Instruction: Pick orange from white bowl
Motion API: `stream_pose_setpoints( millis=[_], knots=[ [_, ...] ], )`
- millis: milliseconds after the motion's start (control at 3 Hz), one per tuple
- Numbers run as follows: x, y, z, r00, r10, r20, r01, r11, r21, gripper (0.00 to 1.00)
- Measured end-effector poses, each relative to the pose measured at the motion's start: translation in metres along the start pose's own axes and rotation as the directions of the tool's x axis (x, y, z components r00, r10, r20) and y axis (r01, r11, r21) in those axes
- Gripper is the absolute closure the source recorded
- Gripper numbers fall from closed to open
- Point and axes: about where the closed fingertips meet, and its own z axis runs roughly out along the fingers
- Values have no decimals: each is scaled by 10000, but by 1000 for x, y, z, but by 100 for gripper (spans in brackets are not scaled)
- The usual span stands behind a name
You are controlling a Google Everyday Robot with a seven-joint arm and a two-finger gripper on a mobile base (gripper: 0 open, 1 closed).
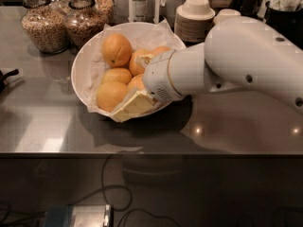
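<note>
The white bowl (77, 72), lined with crinkled white paper, sits on the grey counter and holds several oranges. The two biggest are one at the back left (117, 49) and one at the front left (111, 96). My gripper (139, 82) reaches into the bowl from the right on a thick white arm. Its cream fingers are spread: one lies low along the front rim (134, 104), the other shows at the top (146, 58). A smaller orange (137, 82) lies between them, partly hidden by the wrist. Both big oranges are left of the gripper, outside it.
Two glass jars of grain (45, 25) (85, 25) stand behind the bowl at left. Stacked saucers with a white cup (194, 15) stand behind the arm. A dark object (7, 77) pokes in at the left edge. The counter's front edge runs close below the bowl.
</note>
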Motion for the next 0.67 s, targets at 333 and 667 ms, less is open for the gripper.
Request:
stream_pose_setpoints(
  millis=[333,667],
  knots=[
    [0,0,0,10000,0,0,0,10000,0,66],
    [0,0,0,10000,-1,0,1,10000,0,89]
  ],
)
